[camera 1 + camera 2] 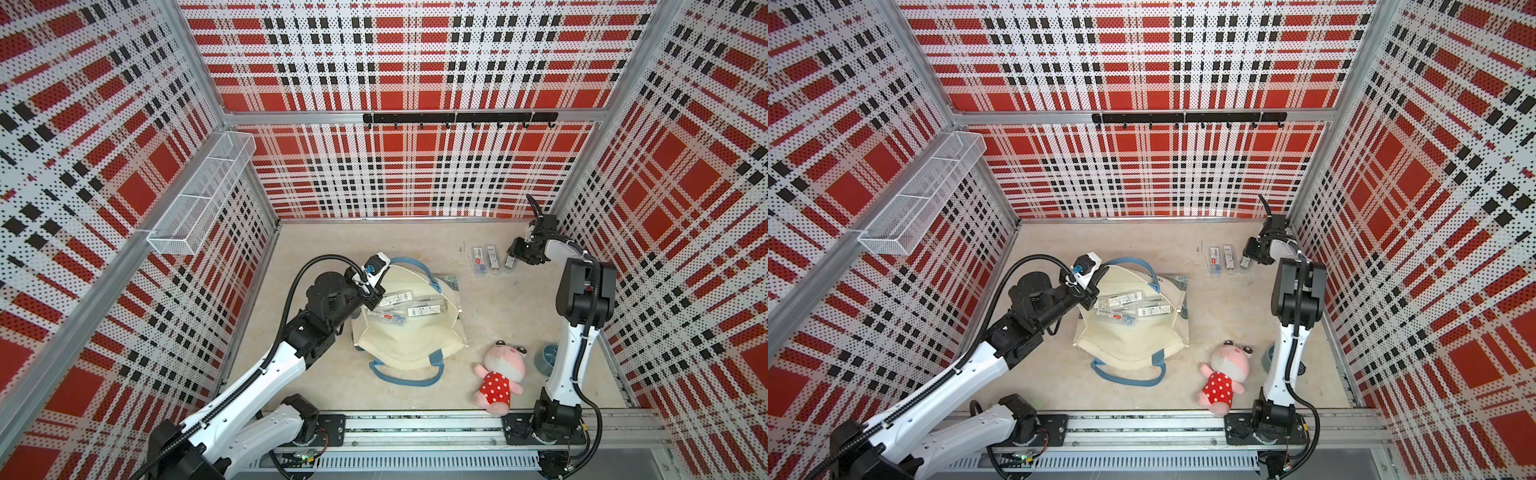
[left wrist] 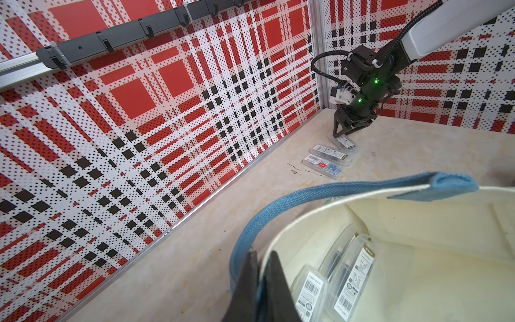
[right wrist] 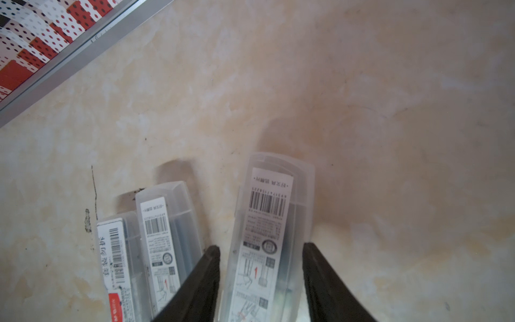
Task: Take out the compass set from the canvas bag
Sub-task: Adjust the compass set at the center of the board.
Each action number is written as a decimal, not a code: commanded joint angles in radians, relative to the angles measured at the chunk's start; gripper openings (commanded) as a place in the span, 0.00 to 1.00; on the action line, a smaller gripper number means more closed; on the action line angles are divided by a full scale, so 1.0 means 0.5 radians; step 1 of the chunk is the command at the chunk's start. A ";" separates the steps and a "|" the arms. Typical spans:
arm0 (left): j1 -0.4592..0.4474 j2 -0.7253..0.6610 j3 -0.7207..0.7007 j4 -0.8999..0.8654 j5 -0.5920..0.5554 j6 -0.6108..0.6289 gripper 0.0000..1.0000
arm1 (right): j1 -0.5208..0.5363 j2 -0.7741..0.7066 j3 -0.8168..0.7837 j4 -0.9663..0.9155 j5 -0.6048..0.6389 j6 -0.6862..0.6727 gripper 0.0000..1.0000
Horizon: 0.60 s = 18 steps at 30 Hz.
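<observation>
Right wrist view: my right claw (image 3: 259,248) stands part open astride a set (image 3: 269,223), a sliver of gap at one finger (gripped or merely resting on the table (image 3: 390,111), I cannot tell). Two more sets (image 3: 167,223) lie just beside it. The left wrist view shows my left claw (image 2: 262,255) pinched shut on the bag (image 2: 418,251) rim, by the blue strap (image 2: 306,195). In both top views the bag lies mid-table, mouth open, several sets (image 1: 399,305) inside, labels unreadable. A plush toy (image 1: 500,370) sits nearby, as does a bowl (image 1: 546,357), half hidden by my right arm (image 1: 582,291).
</observation>
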 commanded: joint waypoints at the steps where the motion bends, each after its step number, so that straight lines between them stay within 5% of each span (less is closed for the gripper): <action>1: -0.017 -0.068 0.015 0.195 0.009 -0.007 0.00 | 0.041 0.053 0.063 0.028 -0.044 -0.003 0.51; 10: -0.023 -0.081 0.008 0.189 -0.003 -0.002 0.00 | 0.061 -0.037 0.080 -0.020 -0.055 -0.065 0.49; 18: -0.104 -0.077 0.008 0.134 -0.123 0.017 0.00 | 0.406 -1.376 -0.915 0.267 0.098 -0.467 0.50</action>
